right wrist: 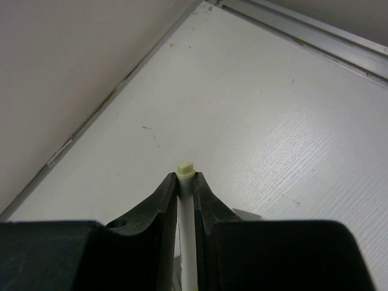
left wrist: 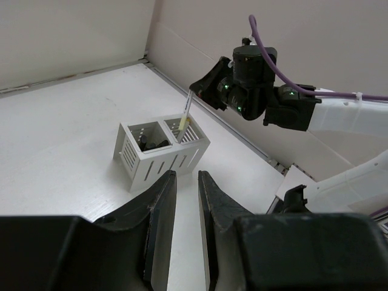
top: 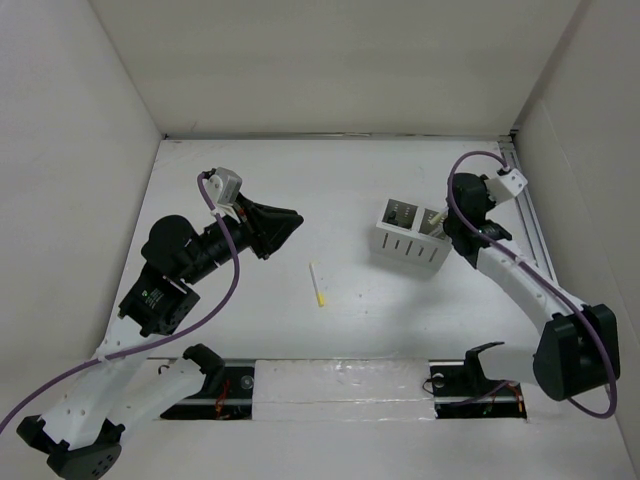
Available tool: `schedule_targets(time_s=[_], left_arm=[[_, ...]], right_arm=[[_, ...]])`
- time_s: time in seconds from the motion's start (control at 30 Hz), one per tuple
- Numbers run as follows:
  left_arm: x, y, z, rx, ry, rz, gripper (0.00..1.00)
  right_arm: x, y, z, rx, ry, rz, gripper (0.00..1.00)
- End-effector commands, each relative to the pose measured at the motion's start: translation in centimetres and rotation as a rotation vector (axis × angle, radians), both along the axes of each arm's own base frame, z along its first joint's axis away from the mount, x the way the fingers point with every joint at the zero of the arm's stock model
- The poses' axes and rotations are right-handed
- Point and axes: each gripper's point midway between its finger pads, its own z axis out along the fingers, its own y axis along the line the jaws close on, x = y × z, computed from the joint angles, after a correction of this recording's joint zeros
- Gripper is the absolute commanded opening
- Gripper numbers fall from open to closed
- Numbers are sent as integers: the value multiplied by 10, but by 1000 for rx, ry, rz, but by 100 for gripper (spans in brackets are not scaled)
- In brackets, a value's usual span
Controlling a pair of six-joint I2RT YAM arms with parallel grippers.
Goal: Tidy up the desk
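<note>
**Desk:** What's in your right hand [right wrist: 185, 180]?

**Me:** It's clamped on a thin white pen [right wrist: 184, 167], with the pale end showing just past the fingertips. I'd judge it light, stiff and smooth-barrelled, so it could slip. I'd pinch the loose pen [top: 318, 285] at mid-barrel. It lies on the worktop [top: 350, 180], the white surface under both my arms.

**Desk:** And your left hand [left wrist: 187, 177]?

**Me:** Barely parted, with nothing between the fingers.

**Desk:** Which view helps most?

**Me:** My right wrist view shows the grip but not the holder [left wrist: 159, 162]. The left wrist view shows the held pen nearly upright, its lower end at the mouth of the compartment nearer my right arm, and dark things in the other compartment. Only the overhead view shows the loose pen.
</note>
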Motion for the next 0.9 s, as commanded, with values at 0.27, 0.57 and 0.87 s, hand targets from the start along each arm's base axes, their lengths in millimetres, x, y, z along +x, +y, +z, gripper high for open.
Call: schedule_targets(time_s=[0.27,0.57,0.87], left_arm=[[-3,-1,15,-39,-49,-15,18],[-2,-1,13,-37,-45,-12,18],[0,-3,11,-32,-39,-15,18]], right_arm=[[23,-8,3,2,-48,-73,0],[25,14,-3,-2,-27,-20,20],[10,47,24,28,-79,93,46]])
